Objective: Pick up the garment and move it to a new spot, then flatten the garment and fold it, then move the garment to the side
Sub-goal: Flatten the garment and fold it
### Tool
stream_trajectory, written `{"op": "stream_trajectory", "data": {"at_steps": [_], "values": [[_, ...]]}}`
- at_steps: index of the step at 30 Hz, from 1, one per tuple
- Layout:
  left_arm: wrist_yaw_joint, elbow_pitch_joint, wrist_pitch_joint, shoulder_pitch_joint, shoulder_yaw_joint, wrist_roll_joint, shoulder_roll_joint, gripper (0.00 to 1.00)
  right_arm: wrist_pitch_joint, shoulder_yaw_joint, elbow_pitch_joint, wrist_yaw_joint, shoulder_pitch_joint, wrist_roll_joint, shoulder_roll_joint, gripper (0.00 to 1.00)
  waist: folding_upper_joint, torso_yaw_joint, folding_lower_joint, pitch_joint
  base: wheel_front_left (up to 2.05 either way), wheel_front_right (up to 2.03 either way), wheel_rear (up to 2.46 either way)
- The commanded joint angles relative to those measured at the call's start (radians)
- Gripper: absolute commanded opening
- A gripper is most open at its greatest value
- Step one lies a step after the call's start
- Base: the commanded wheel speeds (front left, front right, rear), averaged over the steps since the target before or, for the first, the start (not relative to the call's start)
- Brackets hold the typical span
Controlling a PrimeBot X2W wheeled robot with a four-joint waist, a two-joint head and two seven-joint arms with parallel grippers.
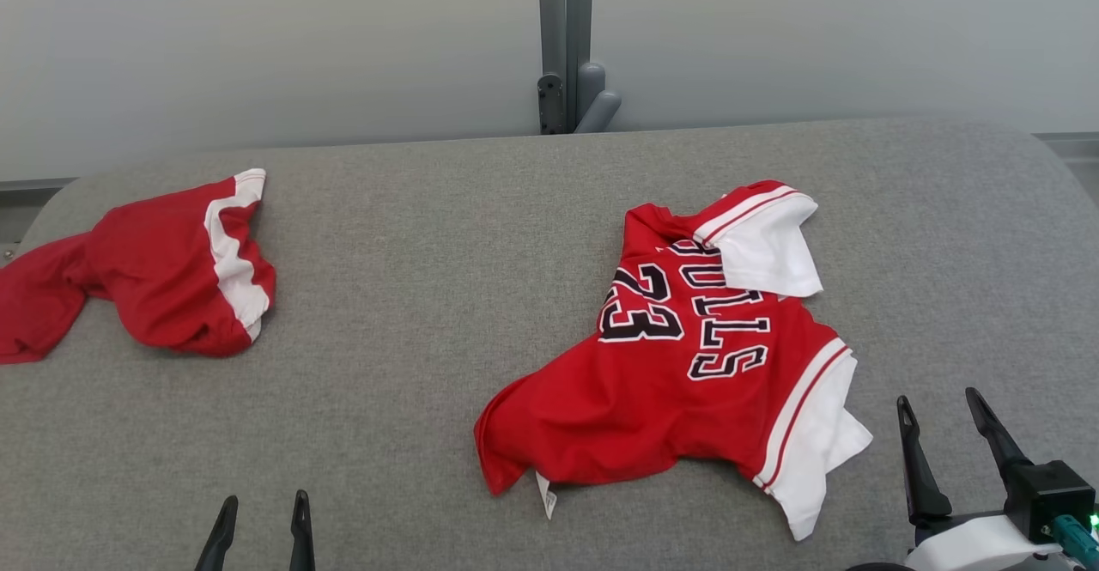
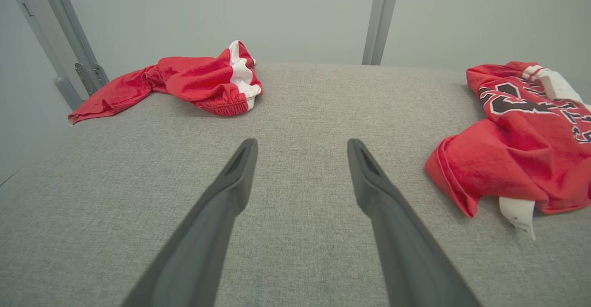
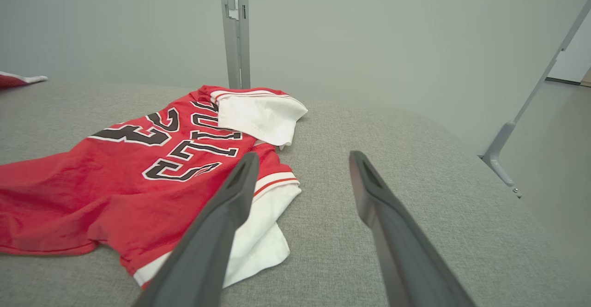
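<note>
The left gripper (image 1: pixel 265 499) and the right gripper (image 1: pixel 938 397) both have their fingers spread wide over the grey padded table (image 1: pixel 429 210), with nothing in their grasp. The crumpled red jersey (image 1: pixel 687 365) lies between them, its white sleeve just beside the right gripper's left finger. Red shorts (image 1: pixel 163 270) lie well beyond the left gripper's fingertips, off to their left.

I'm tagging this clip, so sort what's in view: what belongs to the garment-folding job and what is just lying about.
Job: red jersey, likely the garment, crumpled; right hand, open, beside it; left hand, open.
Lying about: red shorts at the left end of the table; grey post behind it.
</note>
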Motion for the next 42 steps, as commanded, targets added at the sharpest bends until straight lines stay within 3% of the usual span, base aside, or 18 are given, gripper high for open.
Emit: {"op": "stream_trajectory", "data": {"at_steps": [1, 6, 11, 18, 20, 28, 29, 31, 34, 35, 36, 42], "values": [[-0.009, 0.005, 0.000, 0.004, 0.013, 0.015, -0.009, 1.00, -0.003, 0.003, 0.003, -0.001, -0.001, 0.002, -0.001, 1.00, 0.0120, -0.002, 0.0000, -0.001, 0.00, 0.00, 0.00], [-0.026, 0.008, 0.000, -0.002, 0.038, 0.045, -0.037, 1.00, -0.003, 0.014, 0.019, -0.001, -0.005, 0.009, -0.004, 1.00, 0.0120, -0.005, 0.0000, -0.002, 0.00, 0.00, 0.00], [-0.037, 0.056, 0.022, -0.025, 0.000, 0.044, -0.066, 1.00, 0.020, -0.012, 0.185, -0.001, -0.049, -0.022, -0.025, 1.00, 0.0120, -0.012, 0.0000, 0.005, 0.00, 0.00, 0.00], [-0.061, 0.100, 0.227, -0.126, -0.123, 0.012, -0.092, 1.00, 0.225, 0.144, 0.342, -0.001, -0.195, 0.004, -0.089, 1.00, 0.0120, -0.027, 0.0000, 0.049, 0.00, 0.00, 0.00], [-0.050, 0.114, 0.268, -0.162, -0.143, 0.014, -0.093, 1.00, 0.260, 0.183, 0.372, -0.001, -0.240, 0.016, -0.107, 1.00, 0.0120, -0.029, 0.0000, 0.067, 0.00, 0.00, 0.00], [-0.049, 0.167, 0.368, -0.239, -0.211, -0.059, -0.102, 1.00, 0.276, 0.286, 0.488, -0.001, -0.359, 0.065, -0.124, 1.00, 0.0120, -0.033, 0.0000, 0.116, 0.00, 0.00, 0.00], [-0.050, 0.168, 0.376, -0.241, -0.220, -0.065, -0.102, 1.00, 0.273, 0.294, 0.502, -0.001, -0.367, 0.070, -0.124, 0.93, 0.0120, -0.031, 0.0000, 0.120, 0.00, 0.00, 0.00], [-0.056, 0.167, 0.386, -0.249, -0.226, -0.094, -0.103, 1.00, 0.262, 0.310, 0.524, -0.001, -0.384, 0.077, -0.125, 0.95, 0.0120, -0.026, 0.0000, 0.128, 0.00, 0.00, 0.00], [-0.056, 0.172, 0.392, -0.261, -0.243, -0.119, -0.103, 1.00, 0.253, 0.333, 0.560, -0.001, -0.399, 0.092, -0.126, 0.82, 0.0120, -0.018, 0.0000, 0.133, 0.00, 0.00, 0.00], [-0.057, 0.174, 0.396, -0.264, -0.249, -0.132, -0.104, 1.00, 0.252, 0.339, 0.572, -0.001, -0.401, 0.101, -0.124, 0.56, 0.0120, -0.016, 0.0000, 0.135, 0.00, 0.00, 0.00], [-0.056, 0.175, 0.400, -0.270, -0.257, -0.144, -0.104, 1.00, 0.248, 0.345, 0.581, -0.001, -0.404, 0.106, -0.125, 0.49, 0.0120, -0.015, 0.0000, 0.135, 0.00, 0.00, 0.00], [-0.044, 0.195, 0.410, -0.285, -0.286, -0.171, -0.104, 1.00, 0.237, 0.372, 0.622, -0.001, -0.415, 0.130, -0.129, 0.42, 0.0120, -0.018, 0.0000, 0.141, 0.00, 0.00, 0.00]]}}
